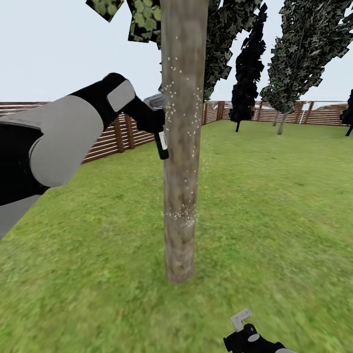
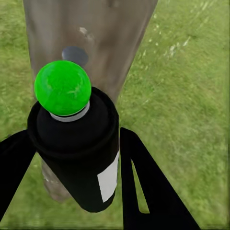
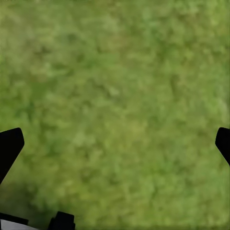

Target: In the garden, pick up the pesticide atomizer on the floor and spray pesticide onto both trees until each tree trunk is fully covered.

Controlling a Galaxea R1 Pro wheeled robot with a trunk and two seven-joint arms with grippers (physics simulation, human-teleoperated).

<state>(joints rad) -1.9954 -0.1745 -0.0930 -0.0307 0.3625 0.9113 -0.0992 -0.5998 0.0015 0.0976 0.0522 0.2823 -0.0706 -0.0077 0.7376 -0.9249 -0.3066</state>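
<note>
Green lawn [image 1: 274,206] stretches out ahead of us in the head view, ringed by a wooden slat fence [image 1: 115,137] under a pale sky, with dark conifers [image 1: 247,73] standing back near the far fence line. Right in front of us rises the tree trunk [image 1: 180,147], straight and grey-brown, planted in the grass with scraps of leaves at the top edge. We see our left arm [image 1: 68,132] reaching in from the left, and the left gripper [image 1: 156,120] holds the pesticide atomizer [image 1: 161,143] right up beside the trunk's left edge, the bottle hanging down with its white label showing. White specks of pesticide [image 1: 182,98] dot the bark in the upper stretch and gather again in a band lower down, with a few flecks drifting off the right side. Down at the bottom right, the right gripper [image 1: 241,321] sits low over the grass, well apart from the tree; we cannot tell from here how its fingers stand. Over to the left wrist view: the black fingers [image 2: 143,187] are pinched on the atomizer [image 2: 79,148] from both sides, its body topped by a bright green ball, the trunk [image 2: 96,38] close behind it. And the right wrist view gives us blurred grass [image 3: 115,105], with the two dark fingertips [image 3: 9,146] spread wide at opposite edges, nothing between them.
</note>
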